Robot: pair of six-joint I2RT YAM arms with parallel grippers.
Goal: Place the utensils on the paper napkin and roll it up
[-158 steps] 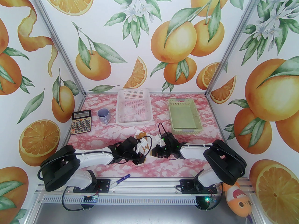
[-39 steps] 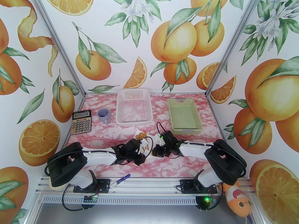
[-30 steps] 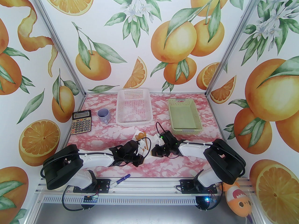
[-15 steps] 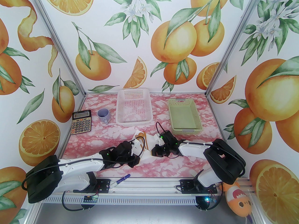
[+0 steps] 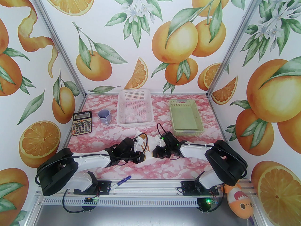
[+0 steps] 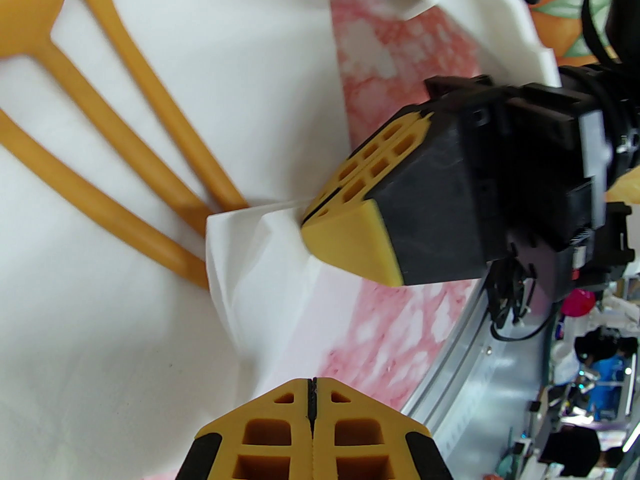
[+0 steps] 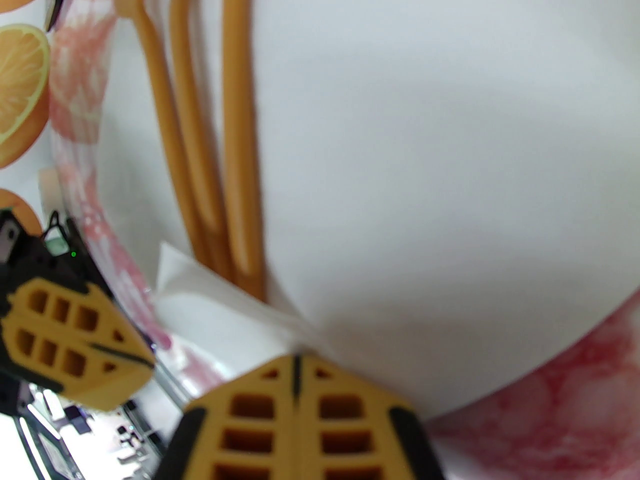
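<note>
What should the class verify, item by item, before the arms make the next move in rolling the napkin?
1. The utensils lie on the paper napkin: ok.
2. The napkin's near edge is folded over the handle ends: ok.
3. The right jaws are shut on that folded edge: ok.
4. The left jaws are shut; whether they pinch paper: cannot tell.
5. The white basket, green basket and cup stand apart from the napkin: ok.
</note>
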